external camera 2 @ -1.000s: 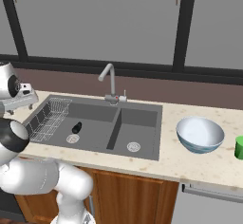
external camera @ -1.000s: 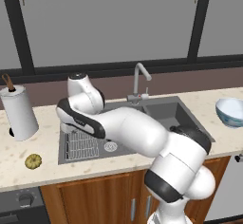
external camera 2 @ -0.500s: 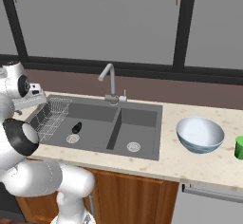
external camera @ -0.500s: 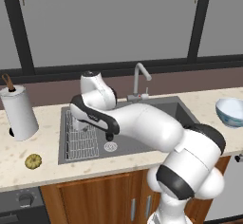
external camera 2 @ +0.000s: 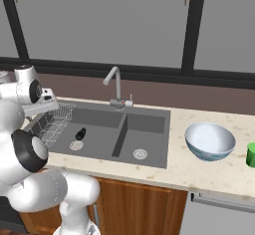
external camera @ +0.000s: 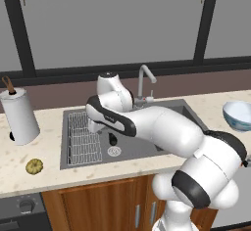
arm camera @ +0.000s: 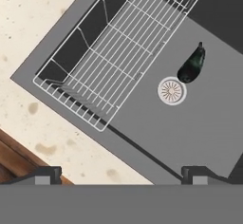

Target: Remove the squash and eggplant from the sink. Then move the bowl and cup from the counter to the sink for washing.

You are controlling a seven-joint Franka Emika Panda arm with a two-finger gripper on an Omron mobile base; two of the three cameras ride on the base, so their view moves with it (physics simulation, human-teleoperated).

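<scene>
While the fingers point(arm camera: 121, 173) stand released, a glossy elongated eggplant point(arm camera: 192, 64) lies beside the sink's point(arm camera: 199, 133) round ribbed drain point(arm camera: 171, 90).

A white paper towel roll point(external camera: 19, 116) stands upright on a holder with a brown top knob, at the far left near the wall. Behind it runs a large window point(external camera: 108, 22) with dark frames. Below are wooden cabinet doors point(external camera: 93, 205) with metal handles, and a dark appliance point(external camera: 22, 214) at lower left.
</scene>
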